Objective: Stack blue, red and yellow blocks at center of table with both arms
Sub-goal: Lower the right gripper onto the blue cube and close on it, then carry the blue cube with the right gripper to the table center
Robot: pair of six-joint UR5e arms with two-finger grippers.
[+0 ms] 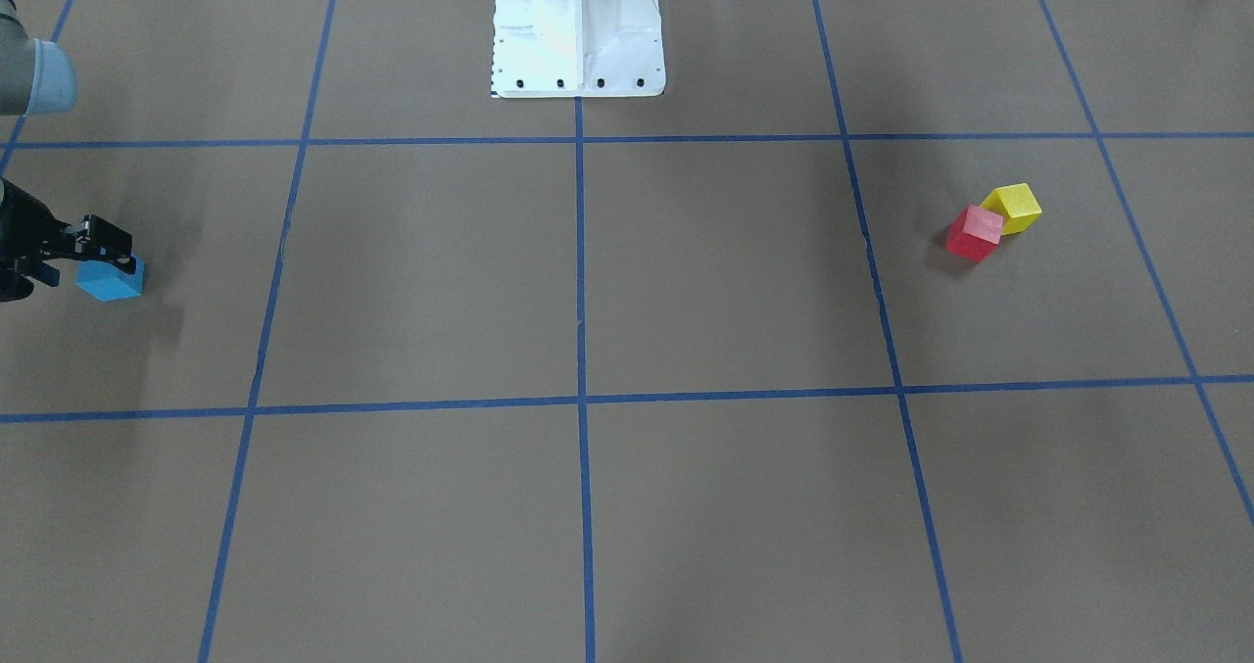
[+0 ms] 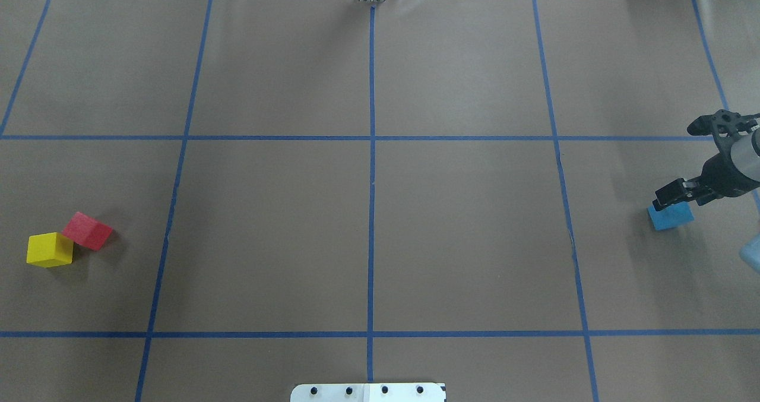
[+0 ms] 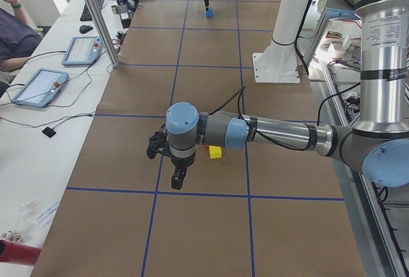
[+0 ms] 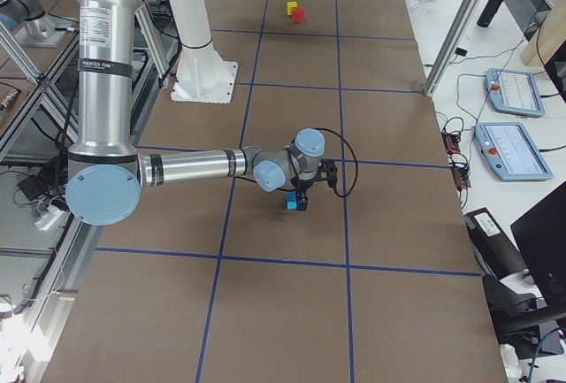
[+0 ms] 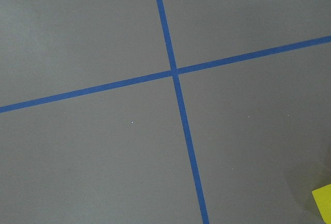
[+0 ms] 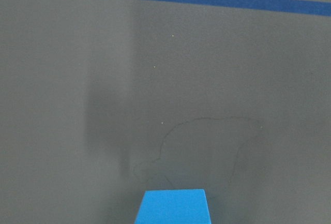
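Pickup step: blue block (image 2: 671, 217) is straddled by right gripper (image 2: 671, 195); hold cannot be told. Left gripper (image 3: 177, 178): opening cannot be told. Next: secure grasp needed, then carry to centre.

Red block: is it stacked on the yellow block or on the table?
On the table: the red block lies beside the yellow block, touching it.

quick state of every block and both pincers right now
blue block: unstacked, at the robot's right edge
red block: unstacked, touching yellow block
yellow block: unstacked, robot's left side
right pincer: at the blue block's top, grip unclear
left pincer: near the yellow block, open or shut unclear
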